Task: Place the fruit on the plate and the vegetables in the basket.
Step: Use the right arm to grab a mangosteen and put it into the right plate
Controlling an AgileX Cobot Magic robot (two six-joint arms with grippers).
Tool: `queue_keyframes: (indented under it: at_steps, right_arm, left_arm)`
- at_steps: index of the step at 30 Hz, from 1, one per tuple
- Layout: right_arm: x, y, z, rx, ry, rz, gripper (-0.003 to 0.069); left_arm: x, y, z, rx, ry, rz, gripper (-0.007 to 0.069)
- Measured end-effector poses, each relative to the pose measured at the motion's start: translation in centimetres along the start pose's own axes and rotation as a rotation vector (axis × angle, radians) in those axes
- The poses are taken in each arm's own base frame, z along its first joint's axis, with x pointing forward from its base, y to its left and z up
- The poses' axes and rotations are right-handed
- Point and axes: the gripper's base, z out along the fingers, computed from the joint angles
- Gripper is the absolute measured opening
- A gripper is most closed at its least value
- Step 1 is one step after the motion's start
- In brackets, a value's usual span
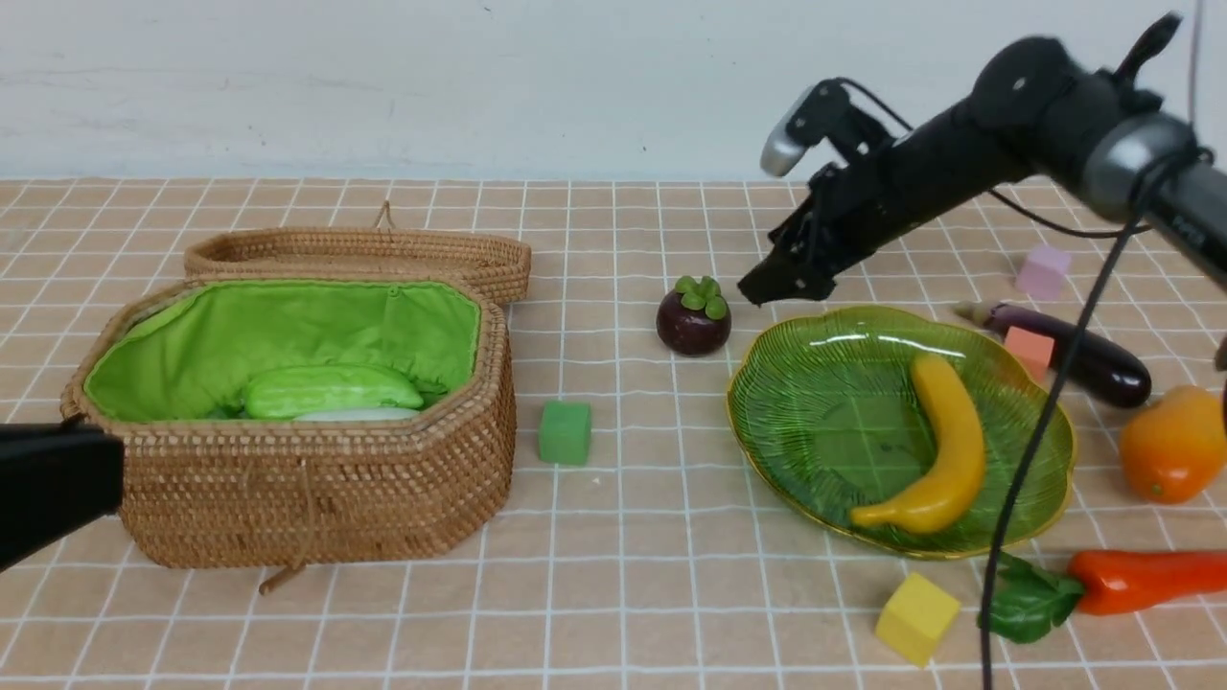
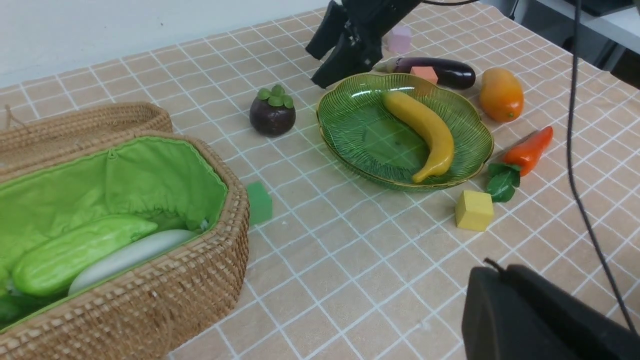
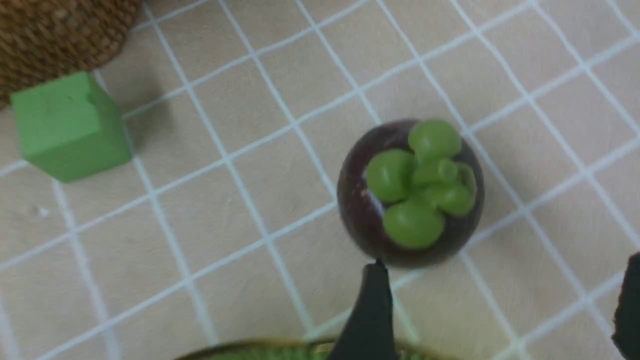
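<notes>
The yellow banana [image 1: 944,450] lies in the green glass plate [image 1: 778,422]. To the left of the plate stands the mangosteen [image 1: 693,316] [image 3: 410,192]. My right gripper [image 1: 772,286] [image 3: 505,265] hovers open and empty just to the right of it, by the plate's far rim. The mango [image 1: 1171,446], the eggplant [image 1: 1093,362] and the carrot [image 1: 1141,580] lie on the table right of the plate. Inside the wicker basket [image 1: 316,498] lie the green gourd [image 1: 331,391] and the white radish [image 2: 130,255]. My left gripper [image 1: 96,465] [image 2: 492,270] is shut and empty beside the basket's left end.
The basket's lid [image 1: 364,251] lies open behind it. Foam cubes sit about: green [image 1: 565,432] by the basket, yellow [image 1: 916,618] before the plate, salmon [image 1: 1030,350] against the eggplant, lilac [image 1: 1043,271] at the back right. A black cable [image 1: 1045,431] hangs across the plate.
</notes>
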Motion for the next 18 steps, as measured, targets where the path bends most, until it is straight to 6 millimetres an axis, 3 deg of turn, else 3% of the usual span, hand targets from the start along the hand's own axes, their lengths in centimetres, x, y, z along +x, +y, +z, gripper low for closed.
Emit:
queue_keyframes:
  at_steps: [10, 18]
  right_arm:
    - [0.4, 0.4, 3.8, 0.034, -0.076, -0.195, 0.0608]
    - [1.3, 0.4, 6.4, 0.043, -0.094, -0.211, 0.0605]
  left_arm:
    - [0.0, 0.0, 0.0, -0.003, 0.001, 0.002, -0.0013]
    - [0.0, 0.1, 0.0, -0.007, 0.001, 0.006, -0.0013]
